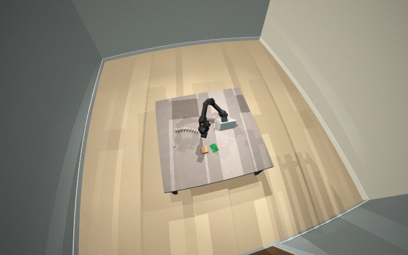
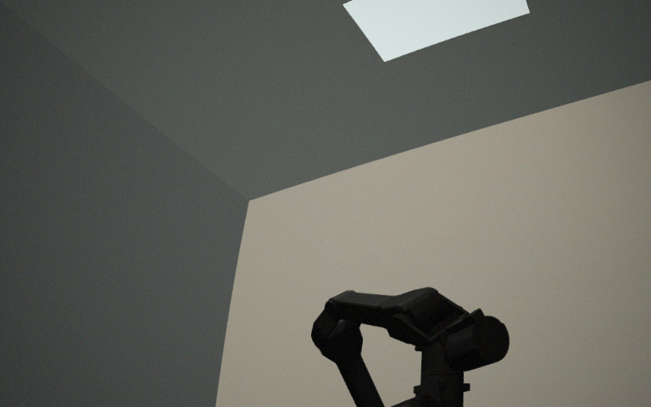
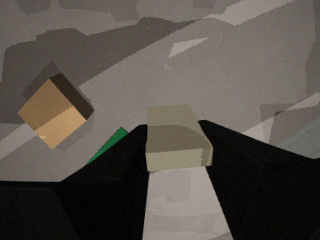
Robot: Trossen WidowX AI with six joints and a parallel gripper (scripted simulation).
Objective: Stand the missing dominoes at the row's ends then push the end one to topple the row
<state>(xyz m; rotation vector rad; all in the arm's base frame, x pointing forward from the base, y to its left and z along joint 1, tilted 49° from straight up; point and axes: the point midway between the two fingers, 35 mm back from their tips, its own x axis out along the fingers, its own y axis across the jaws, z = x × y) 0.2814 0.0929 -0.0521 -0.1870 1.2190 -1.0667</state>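
Top view: your gripper [image 1: 203, 135] [image 3: 172, 131], at the end of the black arm [image 1: 203, 115] [image 2: 384, 307], is just beside one end of the standing row of dominoes [image 1: 186, 129]. Wrist view: you have a pale domino [image 3: 175, 135] clamped btwn the fingers. An orange block [image 1: 204, 149] [image 3: 52, 114] lies nr a green piece [image 1: 214, 147] [image 3: 111, 143] on the table [image 1: 240, 156] [image 3: 250, 60]; w/ the row, they share your tabletop.

- Spreads as pale floor [image 1: 120, 180] around the table [image 1: 186, 177].
- Rises beyond the table into grey walls [image 1: 180, 20] [image 2: 119, 240] and a beige wall [image 1: 331, 75] [image 2: 431, 230].
- Glows overhead, perhaps from a ceiling light [image 2: 446, 24].
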